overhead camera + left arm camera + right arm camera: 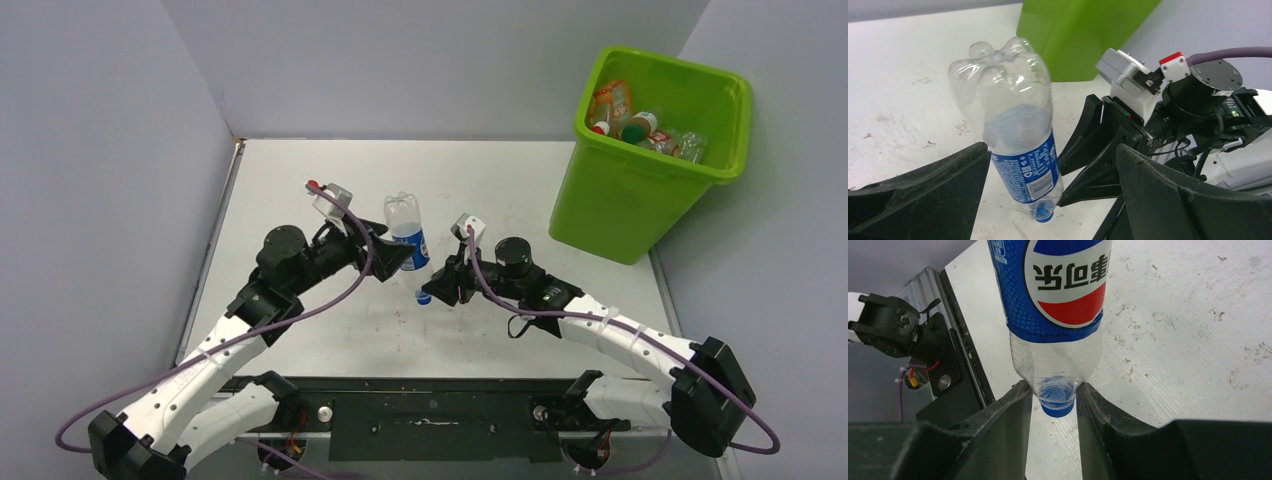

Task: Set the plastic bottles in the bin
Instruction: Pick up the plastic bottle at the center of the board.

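Right hand (pixel 1053 391) clamps the neck of an upside-down bottle (pixel 1055 295) over the tabletop (pixel 290 200); left hand (pixel 1052 152) is spread apart, flanking its body. Bin (pixel 620 200) stands far right.

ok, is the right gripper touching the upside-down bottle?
Touching. The right wrist view shows the right gripper with its fingers pressed on both sides of the bottle neck, by the blue cap, with no gap.
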`<state>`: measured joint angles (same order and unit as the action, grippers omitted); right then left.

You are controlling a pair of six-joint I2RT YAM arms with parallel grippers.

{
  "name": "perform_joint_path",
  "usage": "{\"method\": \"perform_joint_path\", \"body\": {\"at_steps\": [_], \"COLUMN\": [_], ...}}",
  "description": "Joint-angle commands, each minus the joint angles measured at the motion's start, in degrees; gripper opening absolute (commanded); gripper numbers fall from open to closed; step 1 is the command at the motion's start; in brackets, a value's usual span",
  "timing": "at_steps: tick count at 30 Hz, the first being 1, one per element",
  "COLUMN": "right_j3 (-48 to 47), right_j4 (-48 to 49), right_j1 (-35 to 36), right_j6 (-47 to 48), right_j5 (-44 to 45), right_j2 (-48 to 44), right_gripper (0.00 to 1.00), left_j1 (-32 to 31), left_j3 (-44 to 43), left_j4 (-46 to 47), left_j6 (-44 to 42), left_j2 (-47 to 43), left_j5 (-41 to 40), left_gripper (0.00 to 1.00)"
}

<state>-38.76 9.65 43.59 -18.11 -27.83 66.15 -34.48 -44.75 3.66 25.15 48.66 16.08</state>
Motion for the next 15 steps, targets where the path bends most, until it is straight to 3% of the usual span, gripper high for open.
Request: {"method": "perform_joint_path", "body": {"at_steps": [1,12,13,15], "right_j3": [-0.3,-1.5,-1.7,-2.1], "right_j4": [-2.6,-5.8,-6.3,-6.8], "right_j1": [1.1,3.8,4.2,4.8], "right_j6": [4.2,5.9,6.3,6.6], "right_j5": [-0.8,0.7,1.2,1.7], "right_j2": [-3.7,-7.0,-7.1,-7.1], "right_gripper": [0.05,0.05,0.05,0.05], "left_j1": [0.0,-0.1,-0.1,-0.1], "left_j3": [-2.9,-0.3,-0.3,-0.9], "left_j4": [5.0,13.2,14.2,14.9], "left_j6": [4.2,7.4,7.3,6.7], "left_j2": [3.8,8.5,9.0,9.8], "left_j5": [5.6,5.9,7.2,9.2], "left_gripper": [0.96,0.98,0.96,0.81]}}
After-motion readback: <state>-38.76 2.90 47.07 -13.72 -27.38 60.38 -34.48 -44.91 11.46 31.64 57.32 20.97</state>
